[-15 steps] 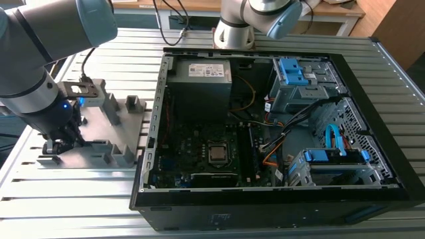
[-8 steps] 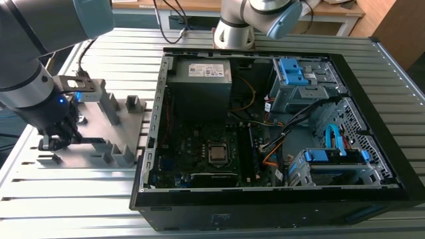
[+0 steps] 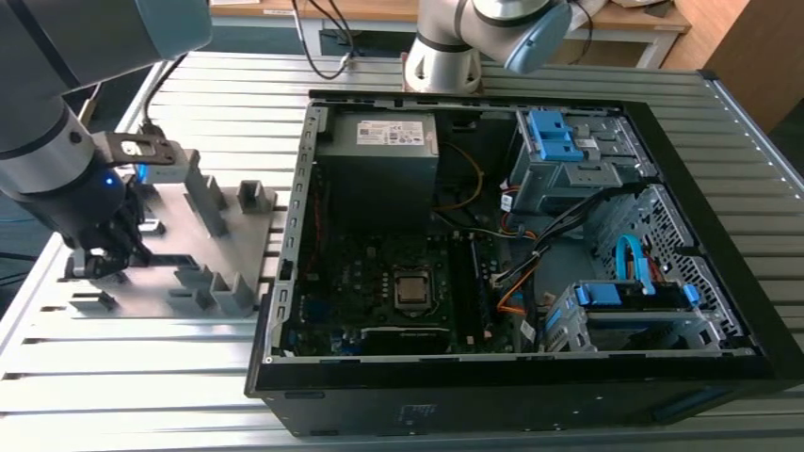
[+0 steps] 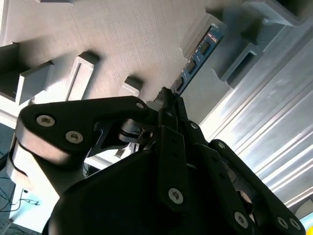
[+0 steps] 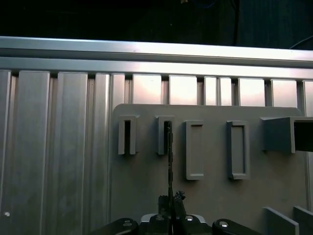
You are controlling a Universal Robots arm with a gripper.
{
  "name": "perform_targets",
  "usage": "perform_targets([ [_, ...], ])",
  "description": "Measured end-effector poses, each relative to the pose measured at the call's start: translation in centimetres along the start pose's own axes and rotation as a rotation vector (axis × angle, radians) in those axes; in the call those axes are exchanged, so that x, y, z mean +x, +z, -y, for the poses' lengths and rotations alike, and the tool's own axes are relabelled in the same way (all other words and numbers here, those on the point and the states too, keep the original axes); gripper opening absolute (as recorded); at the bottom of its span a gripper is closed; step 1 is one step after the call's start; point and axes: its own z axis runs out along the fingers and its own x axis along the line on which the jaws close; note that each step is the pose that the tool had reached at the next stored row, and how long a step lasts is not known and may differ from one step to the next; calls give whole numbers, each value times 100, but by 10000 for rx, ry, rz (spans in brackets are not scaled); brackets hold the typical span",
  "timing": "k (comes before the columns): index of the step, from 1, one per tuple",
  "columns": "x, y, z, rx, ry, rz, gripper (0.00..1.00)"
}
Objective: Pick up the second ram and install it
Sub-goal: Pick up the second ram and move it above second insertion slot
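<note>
- First wrist view: the second ram (image 5: 169, 161), a thin dark memory strip, is held edge-on just above the grey plastic fixture (image 5: 142, 186).
- Second wrist view: black fingers (image 4: 172, 125) clamp it, its chip-studded end sticking out beyond them.
- Exterior view: the gripper (image 3: 107, 259) is beside an open black computer case (image 3: 503, 407).

Matt grey plastic fixture (image 5: 146, 176), ribbed dull-sheen metal table (image 5: 49, 147), matt black fingers (image 4: 172, 132), blue circuit-board second ram (image 4: 198, 56)

We've got the dark grey robot arm (image 3: 51, 141) angled down over the grey plastic fixture (image 3: 176, 247), and there's our black two-finger gripper (image 3: 107, 252) right at its slotted plate, fingers pinched together on the thin dark memory strip (image 5: 169, 156).
</note>
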Motion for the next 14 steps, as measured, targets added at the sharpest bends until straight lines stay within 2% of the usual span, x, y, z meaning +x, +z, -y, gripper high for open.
perform_targets([
  [14, -16, -181, -10, 1, 0, 3, 14],
])
